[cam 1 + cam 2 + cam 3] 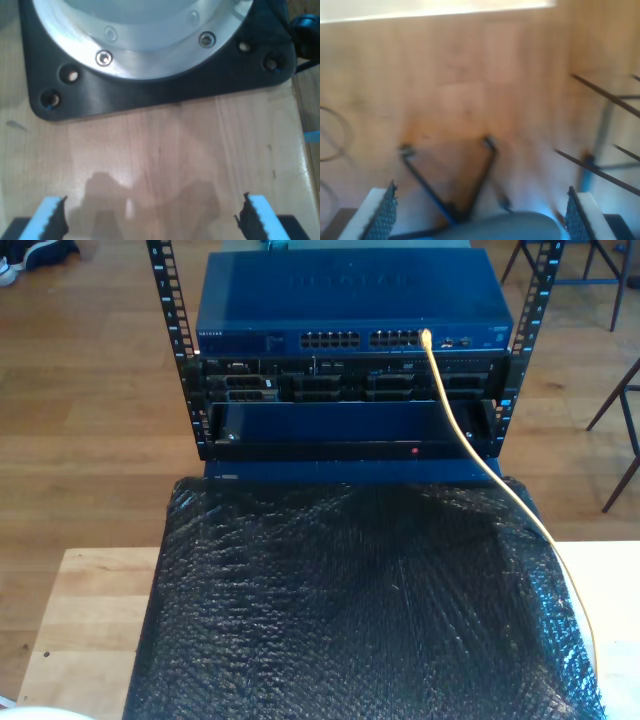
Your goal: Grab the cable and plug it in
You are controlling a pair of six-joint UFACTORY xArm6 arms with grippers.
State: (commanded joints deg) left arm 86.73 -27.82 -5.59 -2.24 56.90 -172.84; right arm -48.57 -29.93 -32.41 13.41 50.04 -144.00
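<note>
Wooden floor is surrounding the rack (350,390) — the cable (455,420) is sitting plugged into the blue switch (350,300). My first gripper (150,217) and my second gripper (480,215) are hanging wide open, empty.

The first gripper (150,217), jaws spread wide and empty, faces a wooden tabletop (175,150) bearing a black base plate (165,90) under a bolted metal flange (140,45).
</note>
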